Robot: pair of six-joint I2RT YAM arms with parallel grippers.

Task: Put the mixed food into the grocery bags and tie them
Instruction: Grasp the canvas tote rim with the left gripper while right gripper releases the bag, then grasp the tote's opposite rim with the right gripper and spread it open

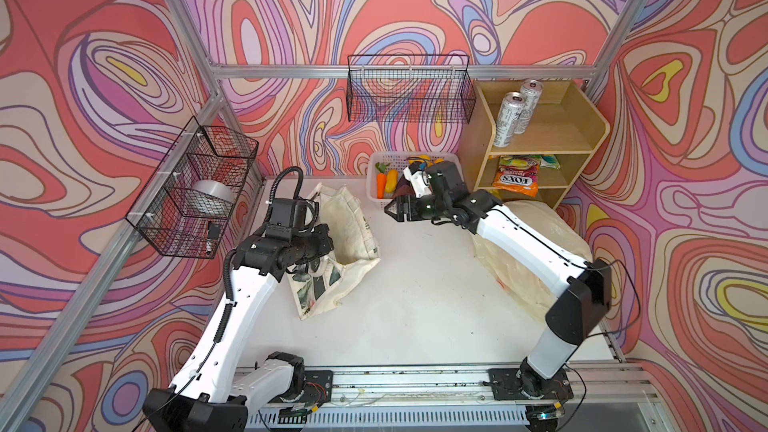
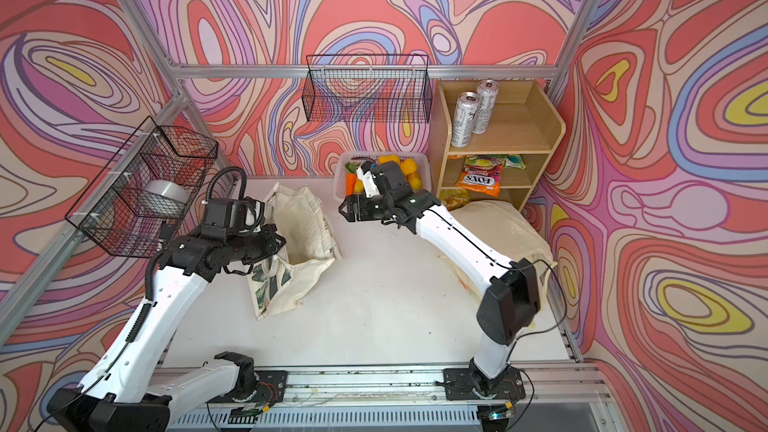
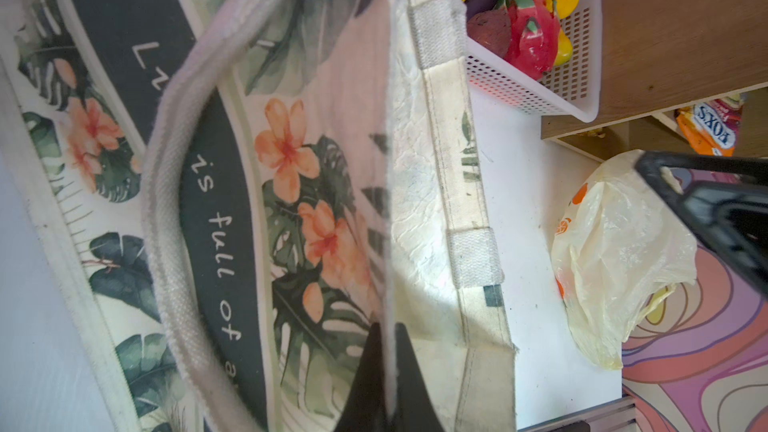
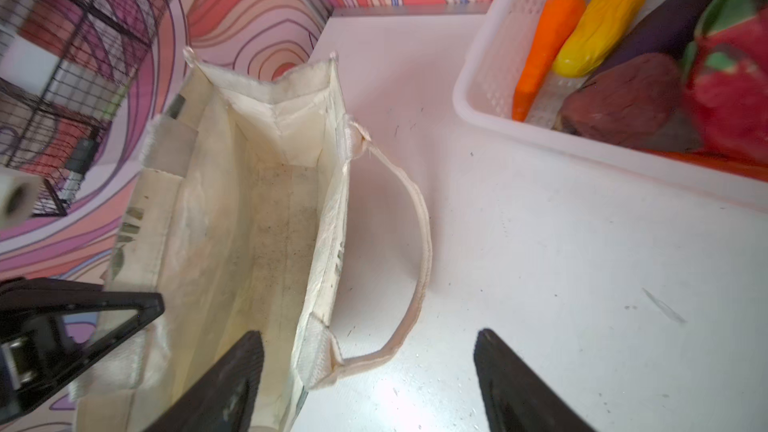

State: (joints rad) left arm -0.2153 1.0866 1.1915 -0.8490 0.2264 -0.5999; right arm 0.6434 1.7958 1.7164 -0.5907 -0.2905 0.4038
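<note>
1. The left gripper (image 3: pixel 386 376) is pressed together on the rim of the canvas tote (image 1: pixel 353 234). The cream edge is pinched between its two black fingers.
2. The tote stands left of centre on the white table (image 1: pixel 415 305) in both top views. Its mouth gapes, and the right wrist view shows the pale lining down to a speckled bottom. The side with leaves, orange flowers and the dark lettered band faces the left wrist camera.
3. One tote handle (image 4: pixel 419 218) hangs in a loop from the bag's rim, out over the table.
4. The right gripper (image 4: pixel 370 384) is spread wide, with bare table between its fingers. It hovers between the tote and the white lattice basket (image 1: pixel 376 168).
5. The basket sits against the back wall and holds a toy carrot (image 4: pixel 544 43), a yellow toy vegetable (image 4: pixel 602 22), a purple eggplant (image 4: pixel 673 22) and a red dragon fruit (image 3: pixel 532 35).
6. The pale-yellow plastic carrier bag (image 1: pixel 536 251) lies crumpled on the table at the right. It is partly under the right arm, in front of the wooden shelf (image 1: pixel 582 118).
7. Two silver drink cans (image 1: pixel 509 118) stand upright side by side on the shelf's top. The orange FOX'S packet (image 1: pixel 515 182) lies in a lower compartment.
</note>
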